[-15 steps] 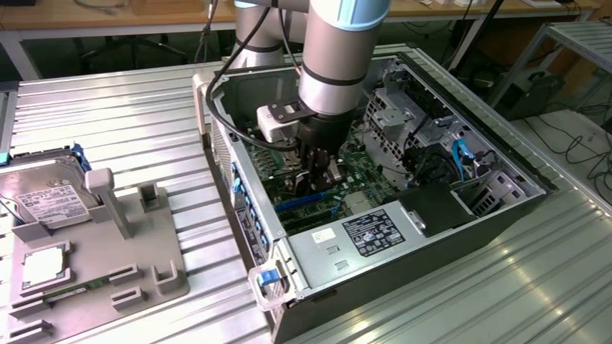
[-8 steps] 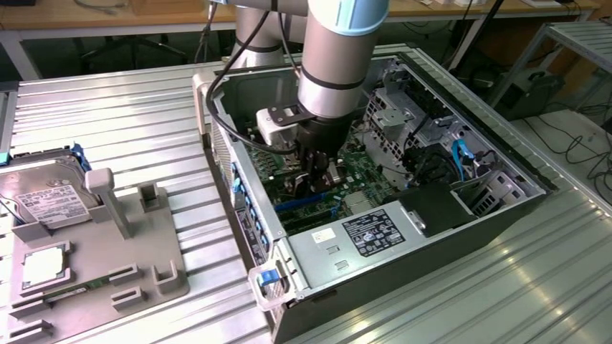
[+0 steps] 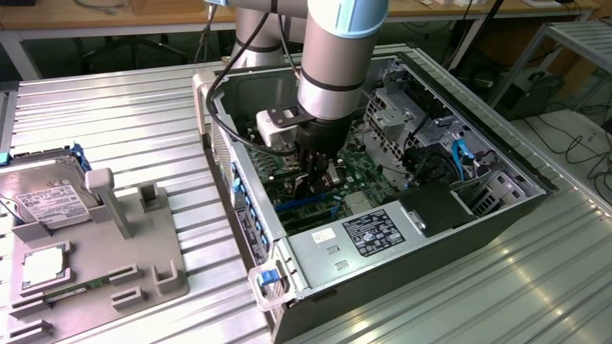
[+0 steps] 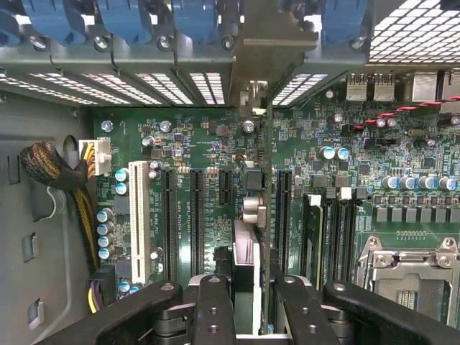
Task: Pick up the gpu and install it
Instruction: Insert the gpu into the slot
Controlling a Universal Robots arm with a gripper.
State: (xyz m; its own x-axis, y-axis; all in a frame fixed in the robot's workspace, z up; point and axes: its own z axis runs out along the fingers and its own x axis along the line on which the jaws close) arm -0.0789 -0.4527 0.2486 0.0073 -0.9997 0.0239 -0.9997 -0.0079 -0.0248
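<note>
In the wrist view the gpu [image 4: 267, 180] shows edge-on as a thin dark card standing upright over the green motherboard [image 4: 201, 144], among the long black expansion slots [image 4: 195, 215]. Its grey metal bracket end [image 4: 255, 50] reaches the case's rear slot wall. My gripper [image 4: 253, 305] is shut on the card, with one black finger [image 4: 213, 302] on each side of it. In the exterior view the gripper [image 3: 316, 172] is lowered deep inside the open computer case [image 3: 316, 251], and the gpu [image 3: 323, 188] sits just above the motherboard.
A white slot [image 4: 139, 223], memory slots [image 4: 338, 237] and the CPU socket [image 4: 410, 273] flank the card. A sleeved cable bundle [image 4: 61, 180] lies at the case wall. On the exterior view's left, a grey fixture [image 3: 115, 251] holds a silver hard drive [image 3: 48, 201] on the ribbed metal table.
</note>
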